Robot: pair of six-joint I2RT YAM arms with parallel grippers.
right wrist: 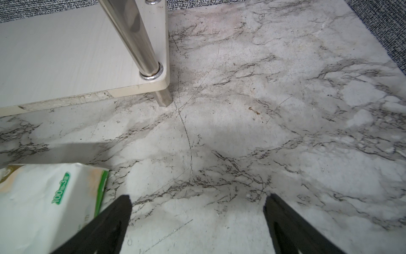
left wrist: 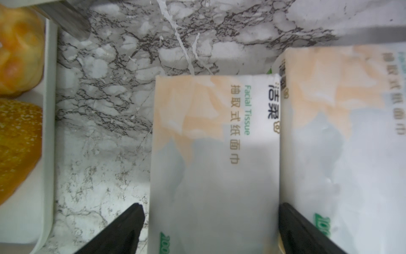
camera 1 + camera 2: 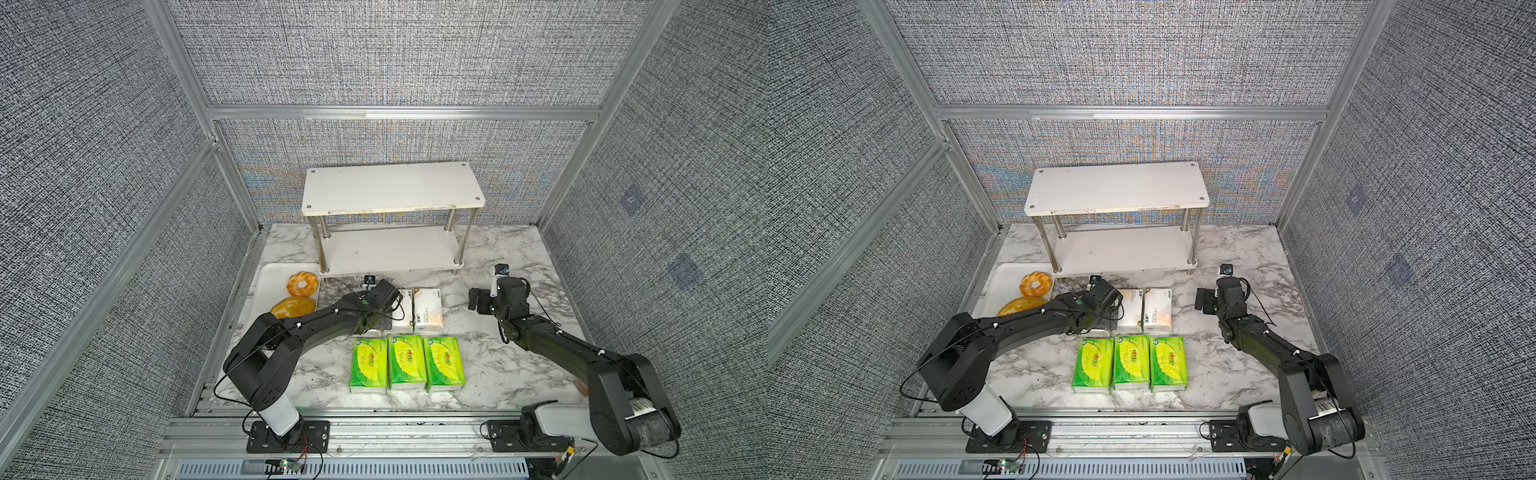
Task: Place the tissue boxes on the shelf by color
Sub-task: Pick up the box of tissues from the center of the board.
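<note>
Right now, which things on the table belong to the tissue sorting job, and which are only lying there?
For the job:
- green tissue boxes, three in a row
- white-and-peach tissue boxes, one partly under the left arm
- two-tier shelf, nothing on it yet

Only lying there:
- white tray
- bread ring, on the tray
- bread loaf, on the tray

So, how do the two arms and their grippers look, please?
The left arm and right arm are matte black, with rounded joints and a white base link each. Thin black cables run along them, held by white ties. The right arm bears a barcode label near its shoulder. The left gripper and right gripper have black tapered fingers.
</note>
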